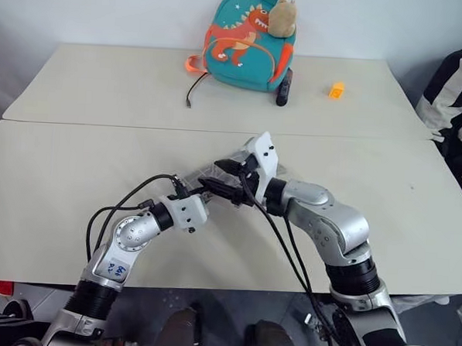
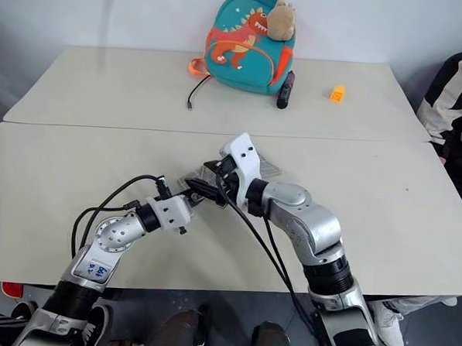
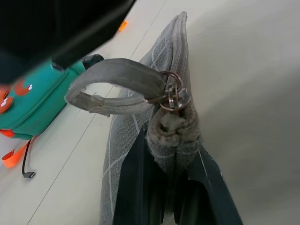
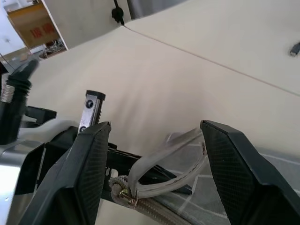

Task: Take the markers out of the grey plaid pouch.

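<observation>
Pouch (image 3: 140,140) end clamped, zip not open yet
Left tool (image 3: 176,187) clenched on pouch; right tool (image 4: 154,154) released, straddling strap (image 4: 164,173) — close on it, pull along zip.

Up at twelve o'clock on my table (image 1: 74,211), there's the teal dinosaur backpack (image 1: 249,42), standing against the far wall with a tan plush toy (image 1: 282,17) perched at its top right. An orange strap (image 1: 194,63) spills from its lower left corner, and a thin black cord (image 1: 194,88) trails down from there onto the tabletop. Leaning at the backpack's right foot, a thick black stick (image 1: 283,88). Out toward one o'clock, well apart from that, a small orange block (image 1: 337,89). At three o'clock, black-and-white striped fabric (image 1: 459,100) hangs past the table's edge.
</observation>
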